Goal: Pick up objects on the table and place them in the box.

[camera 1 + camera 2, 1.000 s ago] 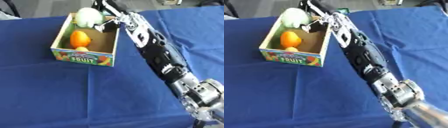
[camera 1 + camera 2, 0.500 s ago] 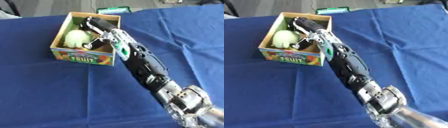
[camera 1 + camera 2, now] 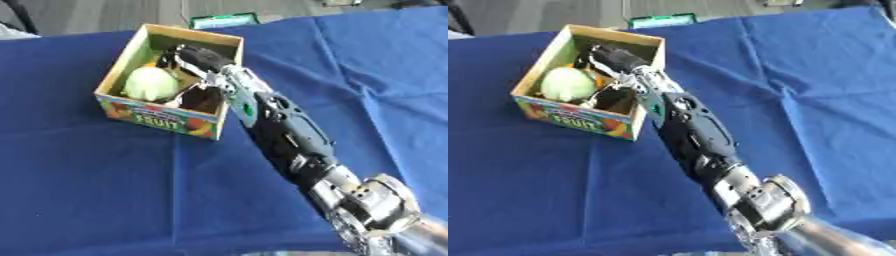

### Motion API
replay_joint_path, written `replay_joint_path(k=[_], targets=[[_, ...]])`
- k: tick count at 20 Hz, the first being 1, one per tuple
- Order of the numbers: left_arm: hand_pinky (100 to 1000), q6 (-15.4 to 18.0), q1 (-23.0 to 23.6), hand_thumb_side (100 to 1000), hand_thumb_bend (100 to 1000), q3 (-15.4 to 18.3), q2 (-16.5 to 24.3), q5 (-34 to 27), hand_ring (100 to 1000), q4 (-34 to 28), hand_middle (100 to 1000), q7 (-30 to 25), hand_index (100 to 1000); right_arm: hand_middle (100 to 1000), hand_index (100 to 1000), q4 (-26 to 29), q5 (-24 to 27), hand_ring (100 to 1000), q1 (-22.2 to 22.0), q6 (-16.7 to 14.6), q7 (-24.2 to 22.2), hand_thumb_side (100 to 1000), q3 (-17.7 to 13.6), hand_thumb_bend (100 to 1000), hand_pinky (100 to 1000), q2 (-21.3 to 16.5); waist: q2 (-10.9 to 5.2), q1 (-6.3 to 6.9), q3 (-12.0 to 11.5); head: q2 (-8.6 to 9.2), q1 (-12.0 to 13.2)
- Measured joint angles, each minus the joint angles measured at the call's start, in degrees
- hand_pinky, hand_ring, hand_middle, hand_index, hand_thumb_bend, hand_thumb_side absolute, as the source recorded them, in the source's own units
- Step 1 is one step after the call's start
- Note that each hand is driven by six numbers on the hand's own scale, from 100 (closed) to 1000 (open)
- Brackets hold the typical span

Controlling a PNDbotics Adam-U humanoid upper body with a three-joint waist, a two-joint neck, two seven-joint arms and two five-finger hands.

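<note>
Presently catalogued, one moment, two near-identical head views.

Right hand [image 3: 199, 59]: reaching from lower right up the blue surface [image 3: 96, 190], forearm long, black with silver joints and a small green mark. Positioned over and partly inside the box [image 3: 160, 117], above its right half. Fingers dark and spread apart against the box interior; not curled round anything. Thumb side toward the pale fruit.

Box: open cardboard carton, tan inside walls, printed front panel with fruit pictures and the word FRUIT. Directly beneath the hand, near wall toward the camera, set askew on the surface.

Pale green round fruit [image 3: 567, 84]: inside the box, just left of the hand, filling the left half. Contact with the fingers not resolvable; close beside them at least.

Orange item [image 3: 597, 78]: only a sliver visible, inside the box, wedged between the pale fruit and the hand, mostly hidden behind both.

Green-and-white flat packet [image 3: 225, 20]: beyond the hand, past the far wall of the box, at the far edge of the surface, apart from the box.

Surface covering: blue cloth, creased, folds running right of the forearm and below the box.

Left hand: none showing in either view.
</note>
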State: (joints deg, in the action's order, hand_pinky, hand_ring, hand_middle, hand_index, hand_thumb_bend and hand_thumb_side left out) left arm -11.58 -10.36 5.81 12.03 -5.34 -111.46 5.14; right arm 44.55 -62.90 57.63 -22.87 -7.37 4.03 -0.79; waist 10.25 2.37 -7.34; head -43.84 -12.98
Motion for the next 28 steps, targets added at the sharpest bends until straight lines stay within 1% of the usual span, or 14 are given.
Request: replay_joint_path(k=[6, 10, 13, 19, 25, 27, 28], targets=[[738, 0.0, 0.0, 659, 100, 0.0, 0.0, 0.0, 536, 0.0, 592, 0.0, 669, 815, 879, 0.2, 1.2, 784, -0.1, 1.5, -0.9, 531, -1.3, 582, 781, -0.7, -0.02, -0.04, 0.5, 0.00, 0.1], [738, 0.0, 0.2, 659, 100, 0.0, 0.0, 0.0, 537, 0.0, 592, 0.0, 669, 846, 903, 1.4, 3.6, 800, -0.1, 3.3, -0.1, 546, -2.3, 608, 797, -2.0, -0.16, -0.08, 0.7, 0.00, 0.3], [738, 0.0, 0.3, 659, 100, 0.0, 0.0, 0.0, 537, 0.0, 592, 0.0, 669, 851, 905, 2.9, 6.1, 804, 0.0, 4.7, 0.4, 546, -3.0, 616, 805, -3.5, -0.33, -0.23, 1.0, 0.00, 0.6], [738, 0.0, 0.4, 659, 100, 0.1, 0.0, 0.0, 538, 0.0, 592, 0.3, 668, 835, 896, 8.0, 13.9, 800, 0.1, 6.9, 0.5, 541, -4.0, 620, 811, -7.8, -0.39, -0.37, 1.9, 0.00, 1.3], [738, 0.0, 0.8, 659, 100, 0.4, 0.0, 0.0, 538, 0.0, 592, 0.5, 668, 811, 887, 15.6, 23.8, 792, -2.0, 8.6, -0.3, 516, -4.0, 616, 810, -12.7, -0.53, -0.33, 2.6, 0.00, 1.9], [738, -0.1, 0.8, 660, 100, 0.4, 0.0, 0.0, 539, 0.0, 592, 0.6, 668, 797, 880, 18.7, 27.4, 783, -3.0, 9.3, -0.2, 502, -4.0, 614, 810, -14.5, -0.54, -0.32, 2.7, 0.00, 2.1], [738, -0.1, 0.8, 660, 100, 0.4, 0.0, 0.0, 539, 0.0, 592, 0.7, 668, 787, 873, 20.3, 29.5, 779, -3.6, 9.6, -0.2, 478, -4.0, 605, 817, -15.4, -0.54, -0.31, 2.8, 0.00, 2.2]])
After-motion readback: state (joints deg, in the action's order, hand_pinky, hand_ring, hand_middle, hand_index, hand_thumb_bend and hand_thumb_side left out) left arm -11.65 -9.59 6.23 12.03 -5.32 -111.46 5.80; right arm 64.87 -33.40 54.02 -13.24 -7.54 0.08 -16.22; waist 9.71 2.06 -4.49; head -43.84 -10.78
